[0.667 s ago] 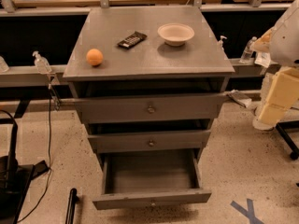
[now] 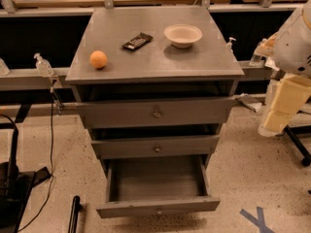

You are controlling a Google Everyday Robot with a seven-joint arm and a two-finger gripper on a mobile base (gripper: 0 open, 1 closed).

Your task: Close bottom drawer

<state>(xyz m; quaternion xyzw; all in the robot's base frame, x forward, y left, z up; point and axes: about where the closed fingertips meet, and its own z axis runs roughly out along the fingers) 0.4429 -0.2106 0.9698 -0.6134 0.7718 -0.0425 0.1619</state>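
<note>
The bottom drawer [image 2: 158, 207] of the grey cabinet [image 2: 155, 57] is pulled far out towards me and its inside is empty. Its flat front has a small round knob [image 2: 159, 211]. The two drawers above, the middle one [image 2: 156, 146] and the top one [image 2: 155, 111], stand only slightly out. My gripper [image 2: 273, 123] hangs on the cream-coloured arm end at the right edge of the view, pointing down. It is beside the cabinet's right side, well apart from the bottom drawer and higher than it.
On the cabinet top lie an orange [image 2: 98, 59], a dark snack bar [image 2: 137, 41] and a white bowl [image 2: 182, 35]. A long rail [image 2: 29, 76] with small bottles runs behind. Black equipment and cables [image 2: 12, 188] stand on the floor at the left. Blue tape [image 2: 257, 218] marks the floor at the lower right.
</note>
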